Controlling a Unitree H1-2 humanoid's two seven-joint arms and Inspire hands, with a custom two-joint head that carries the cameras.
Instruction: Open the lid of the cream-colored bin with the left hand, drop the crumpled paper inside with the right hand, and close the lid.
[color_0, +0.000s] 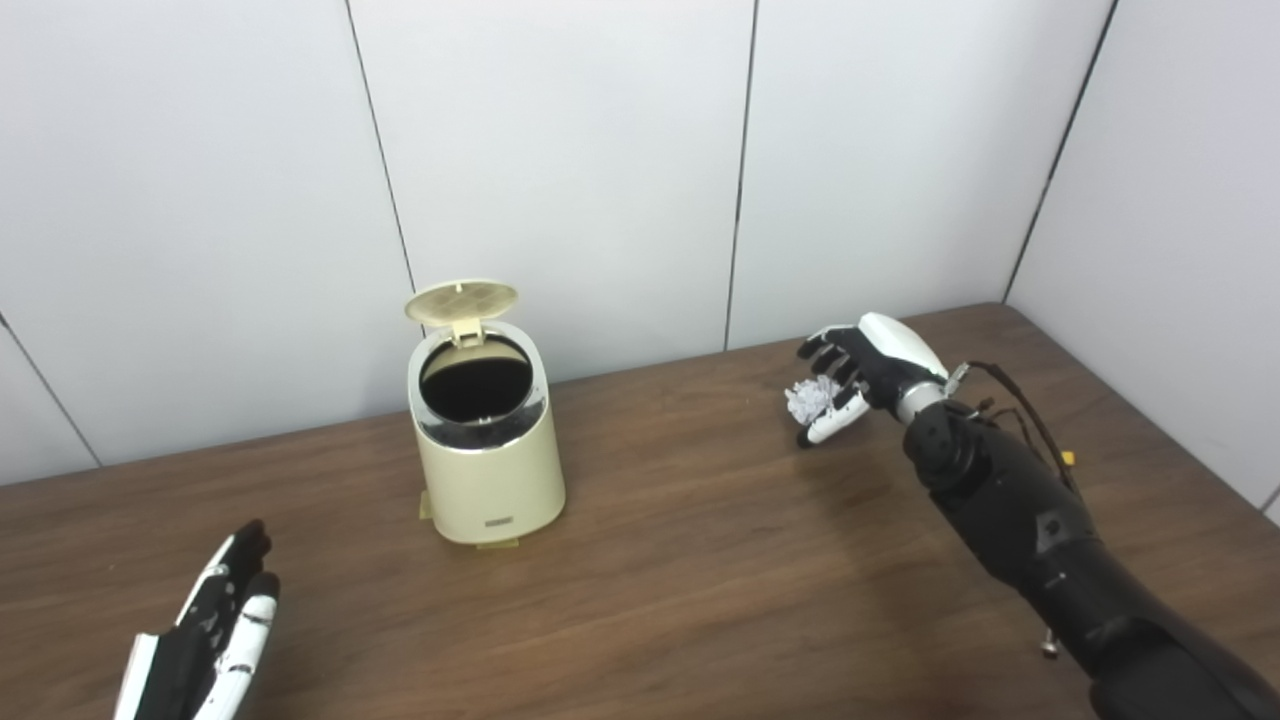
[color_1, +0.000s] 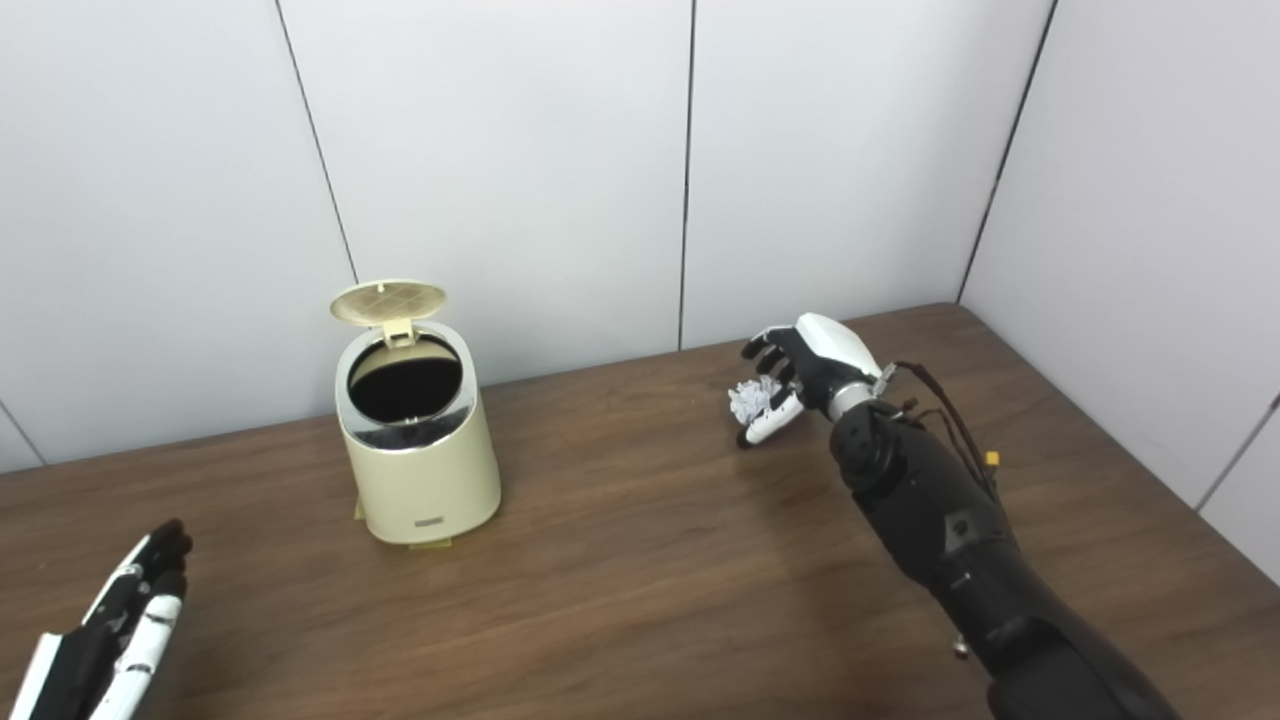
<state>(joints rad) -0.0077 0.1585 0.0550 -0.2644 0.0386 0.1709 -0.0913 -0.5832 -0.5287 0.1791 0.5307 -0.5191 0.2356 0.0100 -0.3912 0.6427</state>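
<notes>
My right hand (color_0: 862, 375) curls around the crumpled paper (color_0: 812, 398), partly hiding it, well right of the cream bin (color_0: 487, 470), whose lid (color_0: 461, 300) stands up. My left hand (color_0: 215, 630), cropped, lies flat, fingers straight, empty.

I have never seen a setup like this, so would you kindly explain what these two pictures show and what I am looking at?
Both pictures come from two cameras side by side on a humanoid robot's head, so they show one scene from slightly different spots. The robot's arms enter from the bottom edge. On the brown table stands a cream-colored bin with its lid tipped up, so the dark inside shows. The right hand is down at the table to the right of the bin, fingers partly open around a ball of crumpled paper. The left hand is low near the table's front, open and holding nothing.
</notes>
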